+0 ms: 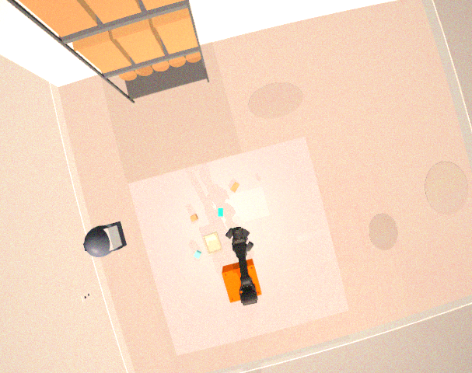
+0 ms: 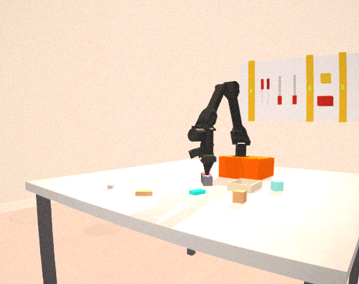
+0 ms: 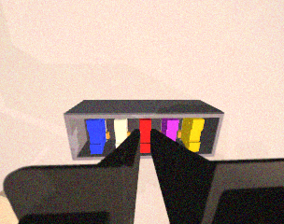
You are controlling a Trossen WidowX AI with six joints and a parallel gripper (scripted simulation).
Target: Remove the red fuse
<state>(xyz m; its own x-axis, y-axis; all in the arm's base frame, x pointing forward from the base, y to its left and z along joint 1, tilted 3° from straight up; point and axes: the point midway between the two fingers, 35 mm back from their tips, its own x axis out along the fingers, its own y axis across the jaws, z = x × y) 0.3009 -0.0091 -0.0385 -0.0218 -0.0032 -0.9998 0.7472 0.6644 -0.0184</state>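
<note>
White table (image 2: 295,220), peach floor (image 2: 112,257), wall chart (image 2: 298,88); my gripper (image 3: 144,133) apparently pinching the red fuse (image 3: 145,127).

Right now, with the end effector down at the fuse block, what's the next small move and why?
Probably a short, straight lift. The end effector has its fingers closed on the red fuse, which sits in the fuse block between the cream fuse and the magenta fuse. With neighbours that close, any sideways drift risks a touch; the tray comes afterwards.
</note>
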